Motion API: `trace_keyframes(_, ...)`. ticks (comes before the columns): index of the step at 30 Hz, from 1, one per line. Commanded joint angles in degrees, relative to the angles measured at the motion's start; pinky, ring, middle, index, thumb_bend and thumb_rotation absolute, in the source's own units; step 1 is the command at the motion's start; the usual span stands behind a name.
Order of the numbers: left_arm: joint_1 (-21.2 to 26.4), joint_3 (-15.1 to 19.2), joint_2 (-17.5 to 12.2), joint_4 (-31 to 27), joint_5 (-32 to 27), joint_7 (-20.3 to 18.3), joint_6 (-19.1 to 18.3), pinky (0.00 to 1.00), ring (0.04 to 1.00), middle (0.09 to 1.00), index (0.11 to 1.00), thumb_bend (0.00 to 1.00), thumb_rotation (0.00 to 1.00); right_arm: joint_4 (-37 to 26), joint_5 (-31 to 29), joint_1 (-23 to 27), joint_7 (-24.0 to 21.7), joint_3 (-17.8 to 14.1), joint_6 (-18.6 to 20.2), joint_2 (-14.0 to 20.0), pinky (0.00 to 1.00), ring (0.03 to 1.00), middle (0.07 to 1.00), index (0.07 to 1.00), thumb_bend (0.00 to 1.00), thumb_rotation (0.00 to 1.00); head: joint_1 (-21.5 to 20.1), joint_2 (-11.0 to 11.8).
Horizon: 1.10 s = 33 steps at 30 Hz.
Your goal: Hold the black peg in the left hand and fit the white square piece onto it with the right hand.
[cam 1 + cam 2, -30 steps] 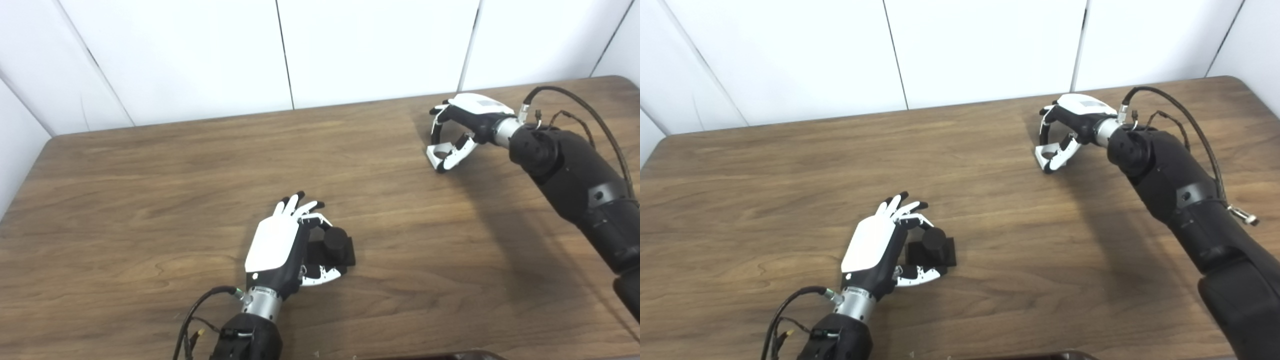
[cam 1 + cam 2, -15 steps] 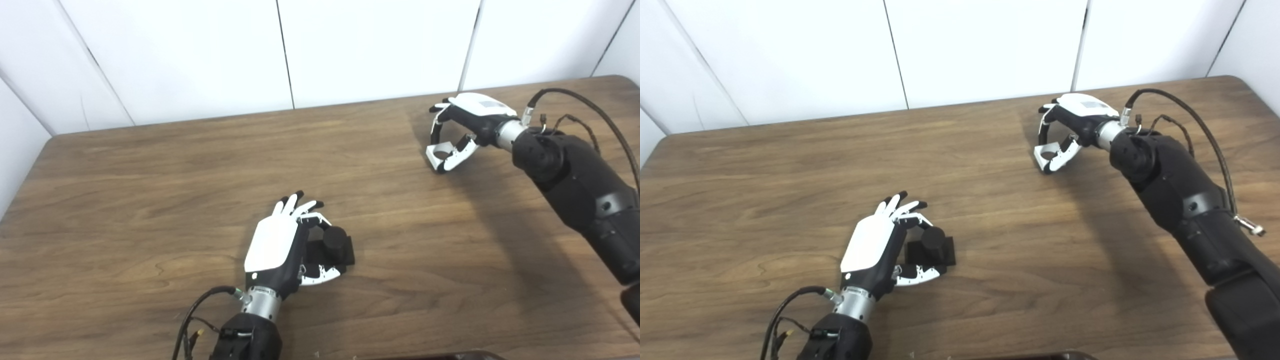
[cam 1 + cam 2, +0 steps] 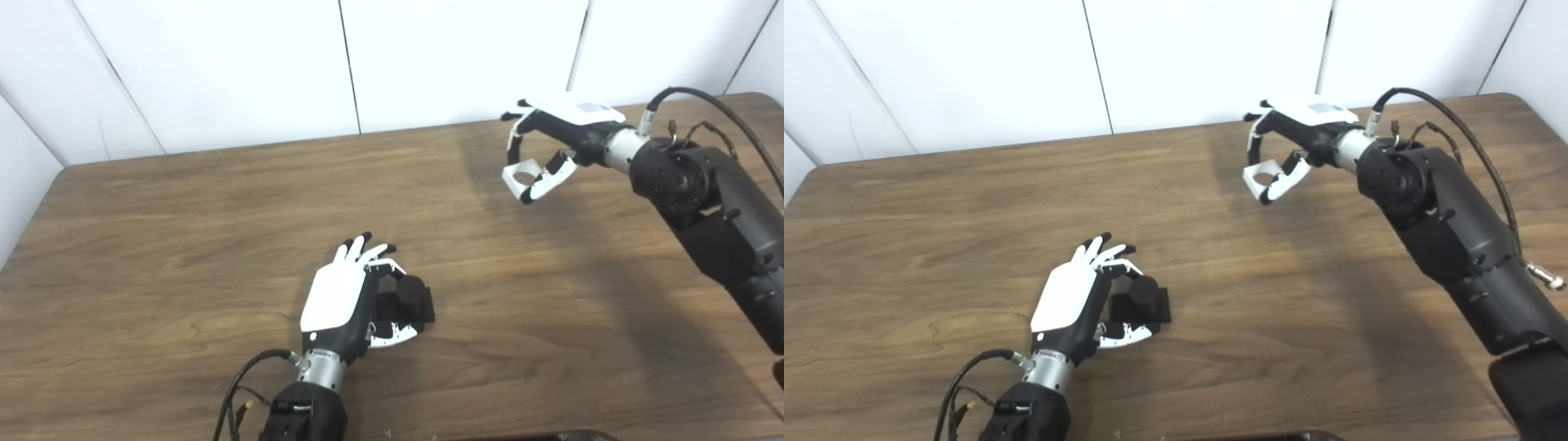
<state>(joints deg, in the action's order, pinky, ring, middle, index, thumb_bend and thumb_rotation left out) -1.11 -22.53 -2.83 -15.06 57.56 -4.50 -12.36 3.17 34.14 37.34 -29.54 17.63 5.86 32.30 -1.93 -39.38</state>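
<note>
— Item one, left hand?
— My left hand [image 3: 343, 300] rests near centre on the counter [image 3: 184, 214], fingers curled round the black peg [image 3: 411, 293], which stands upright on its square base.

— Item two, right hand?
— My right hand [image 3: 554, 141], far right, raised above the counter, pinches the white square piece [image 3: 519, 177].

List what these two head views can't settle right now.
- Peg base: near side hidden by the left robot hand, both views; grip contact unclear.
- White piece: too small; right robot hand fingers cover its edges.
- Dark object at bottom edge: cut off.
</note>
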Motion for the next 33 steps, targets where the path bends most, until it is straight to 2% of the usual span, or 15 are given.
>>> trace_keyframes(1, 0.7, -0.1, -0.5, 1.4, 2.1, 0.2, -0.9, 1.00, 0.988, 0.863, 0.487, 0.52, 0.08, -4.9, -0.7, 2.4, -1.3, -1.2, 1.0, 1.0, 0.99, 1.000, 0.919, 0.489, 0.53, 0.14, -0.1, -0.1)
trace_keyframes(13, 1.1, -1.0, -0.1, 2.7, 3.5, 1.0, -1.1, 0.97, 0.955, 0.860, 0.487, 0.52, 0.08, -17.3, -3.1, 1.2, -7.4, -0.4, 3.1, -0.9, 1.00, 1.000, 0.910, 0.488, 0.53, 0.14, 0.6, 0.4)
trace_keyframes(20, 1.3, -1.3, 0.4, 3.0, 4.1, 1.2, -1.6, 0.97, 0.960, 0.861, 0.487, 0.52, 0.08, -23.2, -2.2, -0.3, -9.6, 0.9, 4.8, -2.6, 1.00, 1.000, 0.910, 0.487, 0.53, 0.14, 0.6, 0.5)
trace_keyframes(26, 1.5, -1.4, 0.8, 3.4, 4.3, 1.2, -1.6, 0.96, 0.959, 0.861, 0.487, 0.52, 0.08, -26.2, -1.3, -1.5, -10.9, 1.7, 6.1, -4.1, 1.00, 1.000, 0.906, 0.486, 0.53, 0.14, 0.9, 0.4)
trace_keyframes(33, 1.6, -1.4, 1.0, 3.4, 4.5, 1.1, -1.9, 0.98, 0.965, 0.861, 0.487, 0.52, 0.08, -26.9, -1.7, -1.8, -12.1, 2.8, 5.7, -5.1, 1.00, 1.000, 0.907, 0.486, 0.53, 0.14, 1.2, 0.3)
